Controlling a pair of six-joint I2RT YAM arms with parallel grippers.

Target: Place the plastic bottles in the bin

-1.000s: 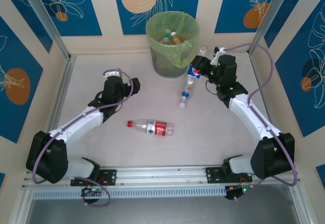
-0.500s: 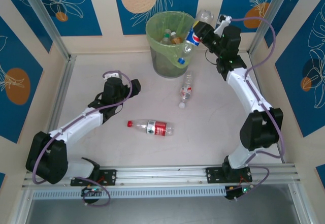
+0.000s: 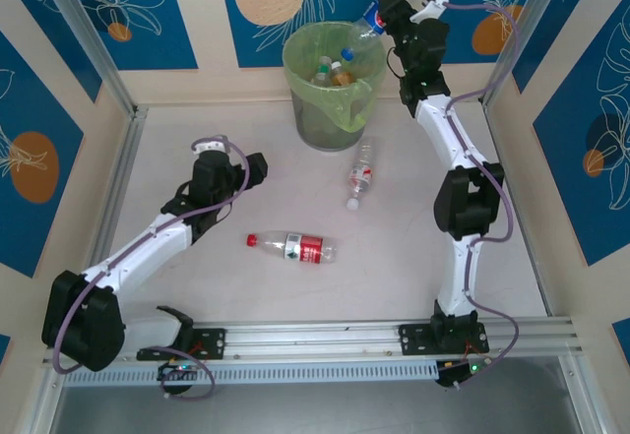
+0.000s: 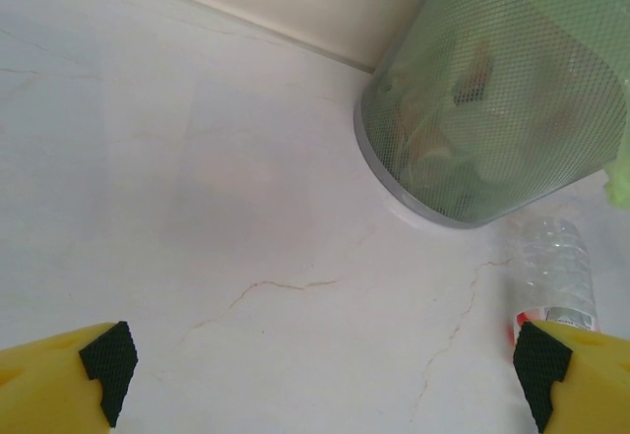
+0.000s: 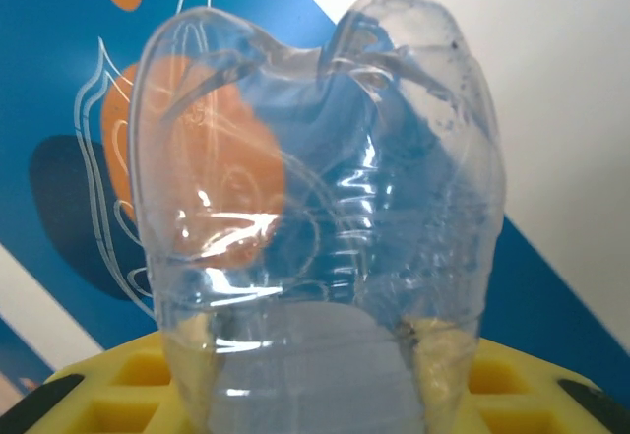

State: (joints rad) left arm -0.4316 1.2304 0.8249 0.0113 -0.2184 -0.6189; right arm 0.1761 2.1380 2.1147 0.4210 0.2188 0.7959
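While clamping clear blue-labelled plastic bottle (image 3: 372, 23) in right pincer (image 3: 396, 3), holds long axis slanted cap-down over round grey green-lined bin (image 3: 320, 124). Shows left pincer (image 3: 253, 168) spread wide, farther off.

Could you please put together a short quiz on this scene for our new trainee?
1. True or false: the left pincer is shut on a bottle.
2. How many bottles lie on the table outside the bin? A) one B) two C) four
3. What colour is the label of the bottle held in the right pincer?
Key: 1. False: its jaws stand open with nothing between them. 2. B: the red-label bottle and a smaller bottle. 3. Blue.
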